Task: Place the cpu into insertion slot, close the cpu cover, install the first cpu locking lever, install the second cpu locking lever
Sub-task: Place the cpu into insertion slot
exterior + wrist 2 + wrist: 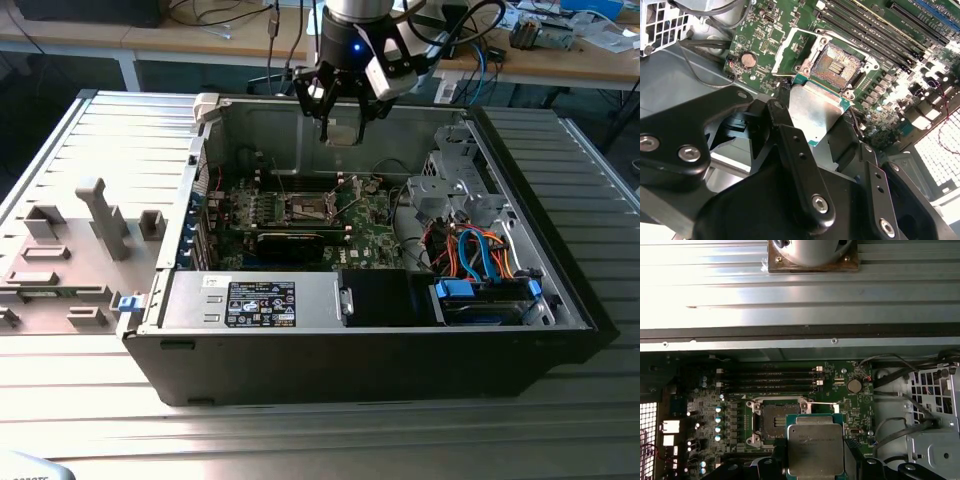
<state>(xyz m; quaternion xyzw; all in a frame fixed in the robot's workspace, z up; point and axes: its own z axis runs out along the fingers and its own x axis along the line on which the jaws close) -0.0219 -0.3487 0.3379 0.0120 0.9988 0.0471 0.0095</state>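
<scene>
The cpu [815, 445] is in the gripper [342, 118], clamped by two opposite edges, and it hangs high in the case [300, 345], well above the green board [730, 410]. You're on step one, placement. The insertion slot [772, 422] lies bare with its cpu cover [781, 46] swung back and nothing seated. In the first wrist view the chip sits off to one side of the socket, overlapping one corner. I'd judge this step calls for centring over the rim, then a level descent. The chip is slightly oblong, so there's a long axis. It rides flat, silver lid up, edges roughly parallel to the socket's.
</scene>
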